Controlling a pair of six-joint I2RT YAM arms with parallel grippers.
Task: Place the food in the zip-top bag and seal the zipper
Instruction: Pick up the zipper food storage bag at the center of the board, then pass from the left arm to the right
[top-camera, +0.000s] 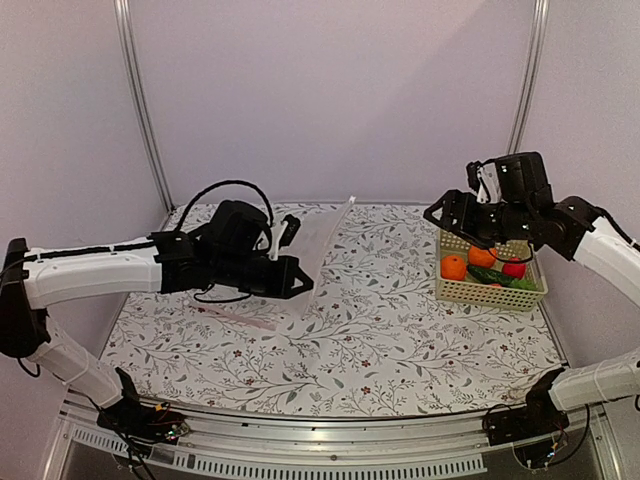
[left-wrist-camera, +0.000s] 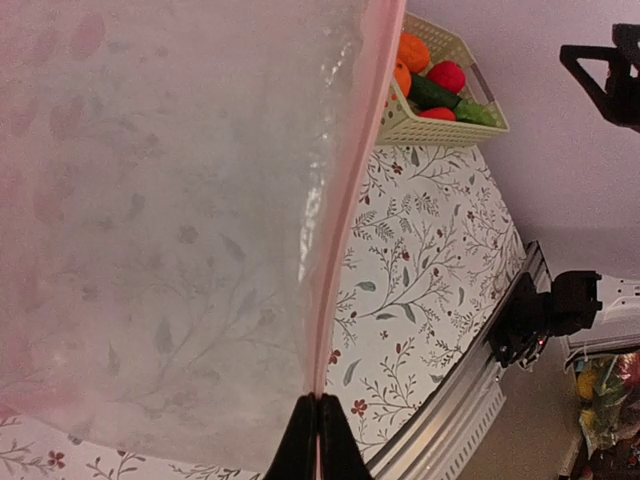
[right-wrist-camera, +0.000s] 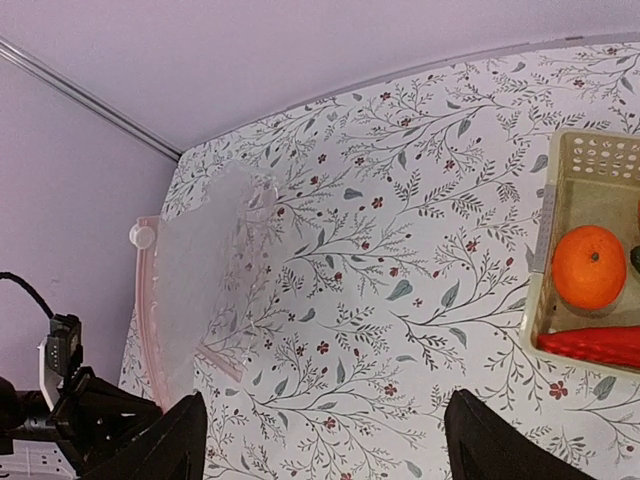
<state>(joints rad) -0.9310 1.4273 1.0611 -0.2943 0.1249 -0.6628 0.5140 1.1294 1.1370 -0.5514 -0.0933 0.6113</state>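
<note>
The clear zip-top bag (top-camera: 318, 243) is held up off the table, and my left gripper (top-camera: 296, 277) is shut on its pink zipper (left-wrist-camera: 345, 220) edge. In the left wrist view the fingertips (left-wrist-camera: 305, 440) pinch that strip and the bag (left-wrist-camera: 180, 250) fills the left side. A white slider tab (right-wrist-camera: 141, 236) sits at the zipper's far end. The food lies in the basket: two oranges (top-camera: 454, 267) (top-camera: 482, 256), a red fruit (top-camera: 514, 268) and a green cucumber (top-camera: 490, 277). My right gripper (right-wrist-camera: 325, 418) hangs open above the table just left of the basket, with nothing between its fingers.
A pale lattice basket (top-camera: 490, 292) stands at the right side of the floral tablecloth (top-camera: 380, 330). A metal rail (top-camera: 330, 440) runs along the near edge. Lilac walls close in the back and sides.
</note>
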